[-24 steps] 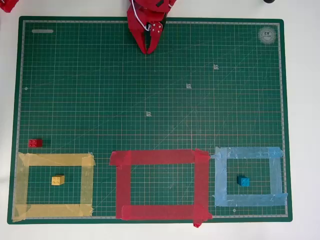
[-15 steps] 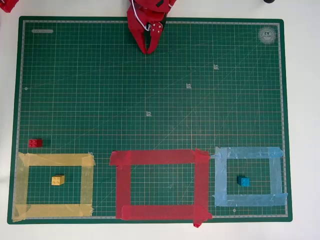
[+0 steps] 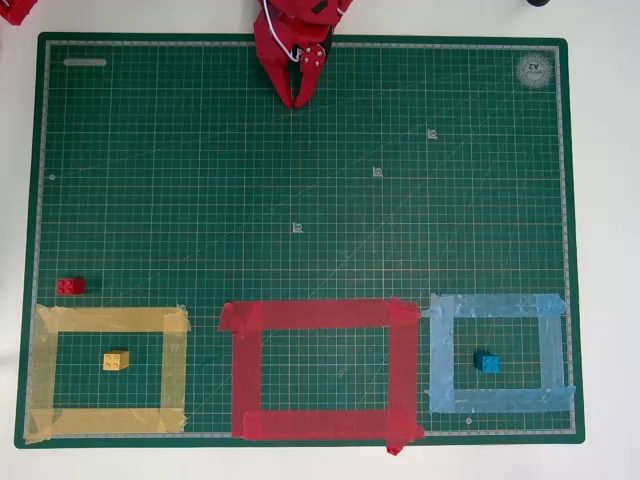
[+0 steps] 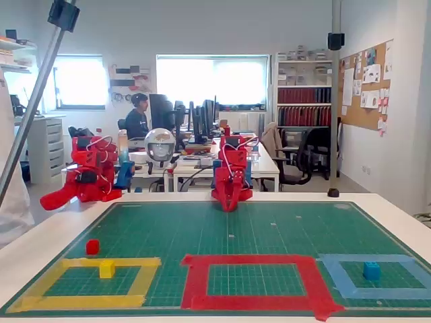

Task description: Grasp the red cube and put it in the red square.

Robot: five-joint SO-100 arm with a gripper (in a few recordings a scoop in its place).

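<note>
Red cube (image 3: 70, 286) sits on the green cutting mat (image 3: 300, 180) near its left edge in the overhead view, just above the yellow tape outline (image 3: 107, 373) and well apart from the red square (image 3: 323, 369). The end effector (image 3: 297, 95) hangs at the mat's far edge with its jaws clenched, grasping nothing. A yellow block (image 3: 116, 360) and a blue block (image 3: 487, 363) lie inside their own outlines.

Behind your white table (image 4: 397, 215) you see bright windows (image 4: 212, 82), office desks (image 4: 202, 165), and a corkboard (image 4: 367, 84) right of them.
</note>
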